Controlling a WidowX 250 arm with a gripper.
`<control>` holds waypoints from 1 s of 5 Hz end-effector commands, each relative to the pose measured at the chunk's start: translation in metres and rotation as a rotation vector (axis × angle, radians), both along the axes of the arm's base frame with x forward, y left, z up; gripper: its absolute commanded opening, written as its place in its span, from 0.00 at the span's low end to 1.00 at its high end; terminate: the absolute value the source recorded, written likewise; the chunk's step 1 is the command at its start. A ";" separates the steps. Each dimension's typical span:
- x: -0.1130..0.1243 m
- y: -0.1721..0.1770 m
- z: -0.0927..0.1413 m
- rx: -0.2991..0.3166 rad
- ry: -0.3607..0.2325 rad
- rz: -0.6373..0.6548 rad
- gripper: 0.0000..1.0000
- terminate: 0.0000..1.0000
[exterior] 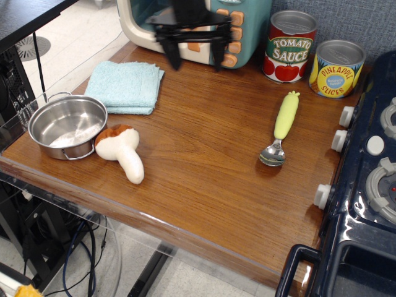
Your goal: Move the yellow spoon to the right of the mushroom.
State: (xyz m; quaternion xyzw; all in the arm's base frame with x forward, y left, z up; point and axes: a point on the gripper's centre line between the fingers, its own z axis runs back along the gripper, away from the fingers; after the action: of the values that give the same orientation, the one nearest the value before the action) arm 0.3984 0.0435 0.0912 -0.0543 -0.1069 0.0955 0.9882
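Risk: gripper (196, 60), jaws apart, far-left of yellow spoon (282, 127), may pinch its rounded handle off-centre, flicking it away from mushroom (121, 151).

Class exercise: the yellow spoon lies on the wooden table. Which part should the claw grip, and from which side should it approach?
Grip the yellow spoon at mid-handle, coming straight down from above. It lies flat with bare wood around it; the handle is thick and straight, the metal bowl low and shiny. The jaws should probably close across its width. The claw is open, well apart from it.

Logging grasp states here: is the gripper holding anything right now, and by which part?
Nothing is held. The gripper hangs open and empty by the toy microwave; the yellow spoon lies untouched on the table.
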 end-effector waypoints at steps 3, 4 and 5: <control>0.026 -0.087 -0.003 0.001 -0.017 -0.122 1.00 0.00; 0.026 -0.095 -0.014 0.010 0.014 -0.125 1.00 0.00; 0.027 -0.102 -0.024 0.014 0.032 -0.138 1.00 0.00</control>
State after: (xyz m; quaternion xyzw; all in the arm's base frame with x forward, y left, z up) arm 0.4254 -0.0577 0.0413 -0.0515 -0.0574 0.0310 0.9965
